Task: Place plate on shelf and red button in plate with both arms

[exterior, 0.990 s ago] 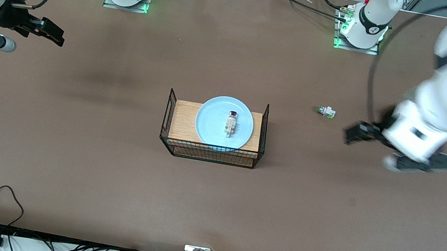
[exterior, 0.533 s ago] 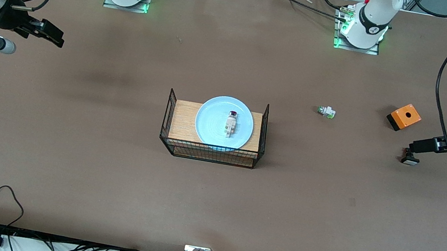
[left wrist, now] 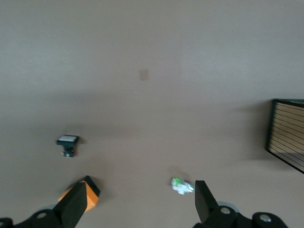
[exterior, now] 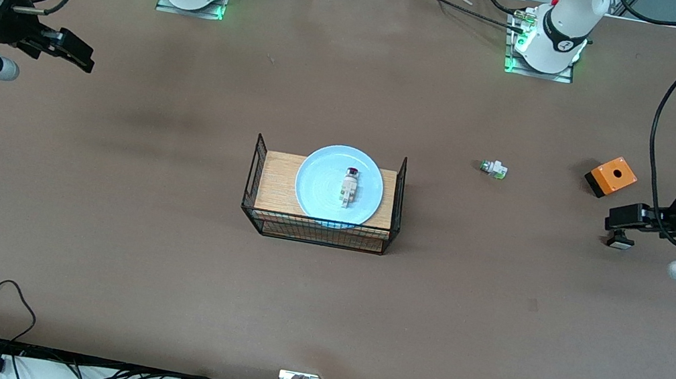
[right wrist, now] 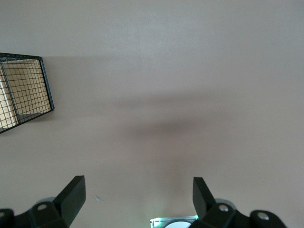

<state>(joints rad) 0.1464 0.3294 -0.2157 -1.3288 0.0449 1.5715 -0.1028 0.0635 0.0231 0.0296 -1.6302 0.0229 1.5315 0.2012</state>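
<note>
Since a second ago the left arm has swung off the middle of the table out to its own end, uncovering the orange box and the black button; the right arm has barely shifted, and plate, red button and rack have not moved

Going left to right in the front view:

1. Right gripper (exterior: 76,51) hangs over bare table at the right arm's end, waiting. Its wrist view shows the fingers spread wide with nothing between them.
2. Wire rack (exterior: 318,230) stands mid-table. The plate (exterior: 314,189) rests on its wooden top shelf, and the red button (exterior: 349,188) lies on its side on the plate, red cap toward the robot bases.
3. Green switch (exterior: 493,169) lies loose on the table, between the rack and the left arm's end.
4. Orange box (exterior: 611,176) sits near the left arm's end. The black button (exterior: 619,241) lies nearer the camera than the box.
5. Left gripper (exterior: 624,218) hovers over the black button, fingers fully apart, holding nothing.

I judge the task complete: both task items are on the rack, both arms are clear and empty, and the withdrawal reads as a retreat after the last placement.

I can read no brand, label or writing on any item
</note>
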